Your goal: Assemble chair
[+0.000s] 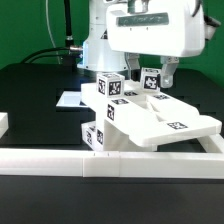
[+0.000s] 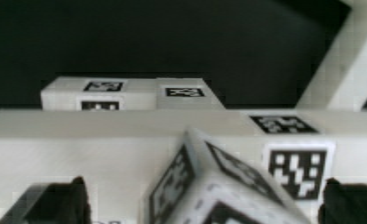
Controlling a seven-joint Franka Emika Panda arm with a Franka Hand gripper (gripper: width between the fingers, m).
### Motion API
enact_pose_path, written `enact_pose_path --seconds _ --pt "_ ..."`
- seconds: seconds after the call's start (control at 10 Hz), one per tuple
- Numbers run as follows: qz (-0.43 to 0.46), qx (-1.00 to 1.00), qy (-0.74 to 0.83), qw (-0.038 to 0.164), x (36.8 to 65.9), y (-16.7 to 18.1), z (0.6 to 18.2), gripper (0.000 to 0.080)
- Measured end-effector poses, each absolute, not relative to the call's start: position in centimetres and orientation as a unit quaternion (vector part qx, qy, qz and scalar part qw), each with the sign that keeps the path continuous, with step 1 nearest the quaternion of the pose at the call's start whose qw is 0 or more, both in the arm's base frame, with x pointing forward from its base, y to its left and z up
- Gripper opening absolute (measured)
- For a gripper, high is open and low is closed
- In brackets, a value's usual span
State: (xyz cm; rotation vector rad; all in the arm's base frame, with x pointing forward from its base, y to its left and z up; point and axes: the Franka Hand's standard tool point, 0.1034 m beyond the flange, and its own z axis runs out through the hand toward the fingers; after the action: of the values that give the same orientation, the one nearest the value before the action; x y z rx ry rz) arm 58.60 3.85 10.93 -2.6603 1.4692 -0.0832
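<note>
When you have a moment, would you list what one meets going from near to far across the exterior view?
Low white border wall → partly assembled chair → the robot's hand hanging open behind it → green backdrop.

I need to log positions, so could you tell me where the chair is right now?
In the exterior view, the chair sits at centre on the black table, just behind the low white border wall and below the open gripper.

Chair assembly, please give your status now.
Gripper open, straddling a tagged chair piece, not gripping. Chair partly assembled, leaning against the border wall. Nothing seen in the way.
</note>
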Motion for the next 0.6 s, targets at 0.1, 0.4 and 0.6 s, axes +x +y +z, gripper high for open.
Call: enact_pose_path --seconds 0.1,0.4,0.6 --pt "-0.028 -0.886 0.460 0.050 58.56 4.08 10.86 0.0649" --pt "-0.035 -0.934 0.353 0.042 58.64 4.04 10.94 0.0649" --pt "-0.039 -0.960 0.274 0.036 58.68 4.02 10.97 0.0649"
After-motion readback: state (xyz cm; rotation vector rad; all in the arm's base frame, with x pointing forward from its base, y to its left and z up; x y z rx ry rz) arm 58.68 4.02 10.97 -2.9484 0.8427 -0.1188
